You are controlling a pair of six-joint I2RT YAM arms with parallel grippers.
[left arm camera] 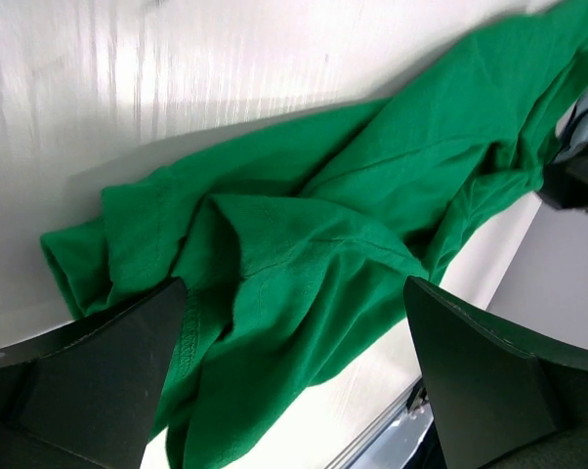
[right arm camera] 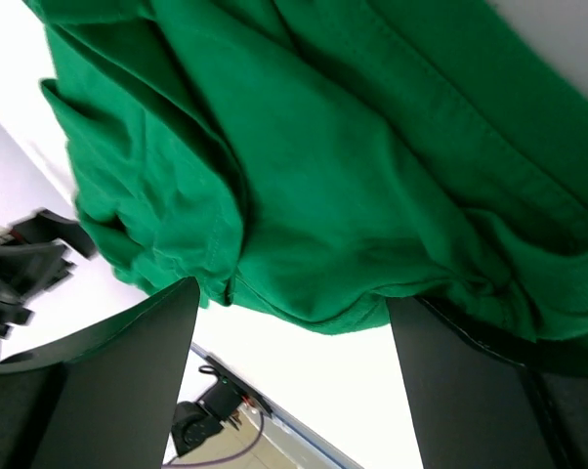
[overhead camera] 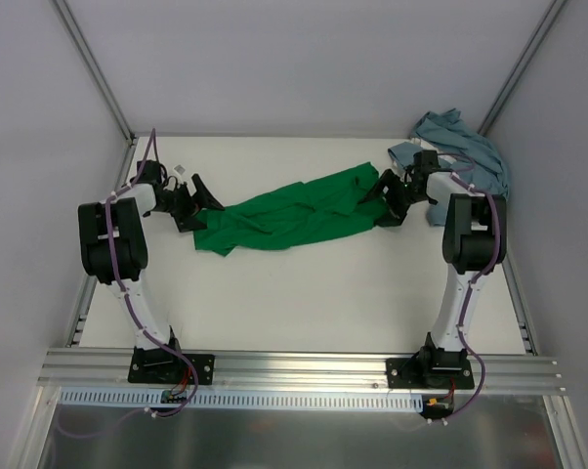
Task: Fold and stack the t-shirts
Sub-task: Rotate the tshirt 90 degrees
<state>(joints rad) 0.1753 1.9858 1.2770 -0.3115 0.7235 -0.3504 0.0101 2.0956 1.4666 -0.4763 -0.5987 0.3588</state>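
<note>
Left fingers (left arm camera: 108,371) and right fingers (right arm camera: 108,381) both stand spread wide (wrists bent low, facing each other).

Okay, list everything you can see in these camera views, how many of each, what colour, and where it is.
green t-shirt: one, bright green, crumpled and stretched out across the middle of the table between the two grippers
blue-grey t-shirt: one, dusty blue-grey, bunched in a heap at the far right corner
table: one, white, under both shirts
rail: one, silver metal, along the near edge, carrying both arm bases
left arm: one, black and white with purple cables, left side
right arm: one, same colours, right side
left gripper: one, black, open, at the shirt's left end
right gripper: one, black, open, at the shirt's right end
</note>
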